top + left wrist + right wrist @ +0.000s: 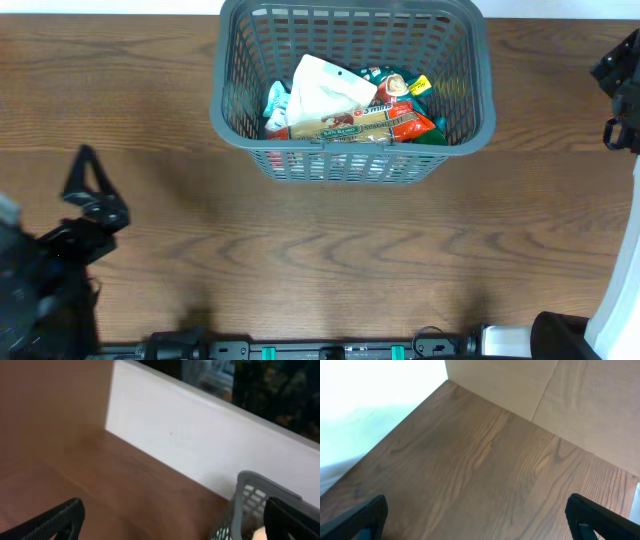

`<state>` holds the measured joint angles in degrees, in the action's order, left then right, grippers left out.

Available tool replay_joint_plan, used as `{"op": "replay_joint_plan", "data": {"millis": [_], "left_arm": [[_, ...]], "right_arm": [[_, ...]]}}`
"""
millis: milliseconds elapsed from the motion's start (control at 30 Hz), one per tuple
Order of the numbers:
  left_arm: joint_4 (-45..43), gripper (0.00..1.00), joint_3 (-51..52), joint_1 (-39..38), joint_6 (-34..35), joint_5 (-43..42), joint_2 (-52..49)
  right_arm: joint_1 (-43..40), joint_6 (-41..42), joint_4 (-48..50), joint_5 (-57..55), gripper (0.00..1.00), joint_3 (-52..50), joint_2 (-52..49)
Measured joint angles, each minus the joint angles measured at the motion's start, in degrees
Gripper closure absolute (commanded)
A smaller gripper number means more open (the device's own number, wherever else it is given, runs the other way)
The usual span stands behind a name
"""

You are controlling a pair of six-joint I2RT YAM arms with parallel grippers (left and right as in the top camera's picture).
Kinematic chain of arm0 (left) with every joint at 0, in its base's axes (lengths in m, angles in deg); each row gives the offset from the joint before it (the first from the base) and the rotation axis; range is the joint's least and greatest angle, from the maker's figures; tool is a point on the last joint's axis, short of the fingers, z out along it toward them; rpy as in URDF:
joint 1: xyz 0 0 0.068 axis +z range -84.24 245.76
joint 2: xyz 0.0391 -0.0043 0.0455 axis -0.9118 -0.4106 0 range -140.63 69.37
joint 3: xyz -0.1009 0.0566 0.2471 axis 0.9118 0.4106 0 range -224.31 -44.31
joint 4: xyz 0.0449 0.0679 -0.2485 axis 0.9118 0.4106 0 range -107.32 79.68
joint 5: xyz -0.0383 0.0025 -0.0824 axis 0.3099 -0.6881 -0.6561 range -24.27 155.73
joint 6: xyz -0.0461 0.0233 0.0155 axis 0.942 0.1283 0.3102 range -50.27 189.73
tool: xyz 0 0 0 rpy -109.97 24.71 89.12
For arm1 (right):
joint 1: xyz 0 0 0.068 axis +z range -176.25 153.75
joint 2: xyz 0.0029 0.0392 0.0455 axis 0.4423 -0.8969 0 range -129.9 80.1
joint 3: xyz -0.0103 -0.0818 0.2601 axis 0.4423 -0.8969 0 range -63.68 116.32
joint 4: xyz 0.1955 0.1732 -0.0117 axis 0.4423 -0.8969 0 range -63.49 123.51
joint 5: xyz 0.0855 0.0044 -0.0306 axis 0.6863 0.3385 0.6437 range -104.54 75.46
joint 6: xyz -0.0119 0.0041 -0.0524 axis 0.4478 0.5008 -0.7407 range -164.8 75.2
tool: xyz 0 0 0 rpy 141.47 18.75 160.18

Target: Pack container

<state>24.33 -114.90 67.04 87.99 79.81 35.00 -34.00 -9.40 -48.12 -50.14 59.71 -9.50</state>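
Note:
The dark grey lattice basket (228, 100) stands at the back middle of the wooden table. Inside lie several food packets: a white pouch (322, 86), a long red-and-tan packet (360, 126), a light blue one (275, 102) and a green one (432, 135). My left gripper (88, 172) is open and empty at the left edge, far from the basket; a corner of the basket (245, 491) shows in the left wrist view between the spread fingers (172, 522). My right gripper (618, 75) sits at the far right edge, and its wrist view shows the fingers (477, 520) wide apart over bare wood.
A white wall board (200, 440) runs behind the table in the left wrist view. A pale wood panel (580, 405) backs the table in the right wrist view. Dark arm bases and a rail (330, 350) lie along the front edge.

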Motion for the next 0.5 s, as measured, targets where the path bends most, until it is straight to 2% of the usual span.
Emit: {"op": "replay_joint_plan", "data": {"millis": [300,500], "left_arm": [[-12.24,0.01,21.33,0.98,0.2,-9.01,6.45],[-15.65,0.01,29.46,0.98,0.2,-11.13,9.9]], "right_arm": [[0.0,0.0,0.0,0.0,0.01,0.0,0.0],[0.0,0.0,0.0,0.0,0.01,0.0,0.0]]}}
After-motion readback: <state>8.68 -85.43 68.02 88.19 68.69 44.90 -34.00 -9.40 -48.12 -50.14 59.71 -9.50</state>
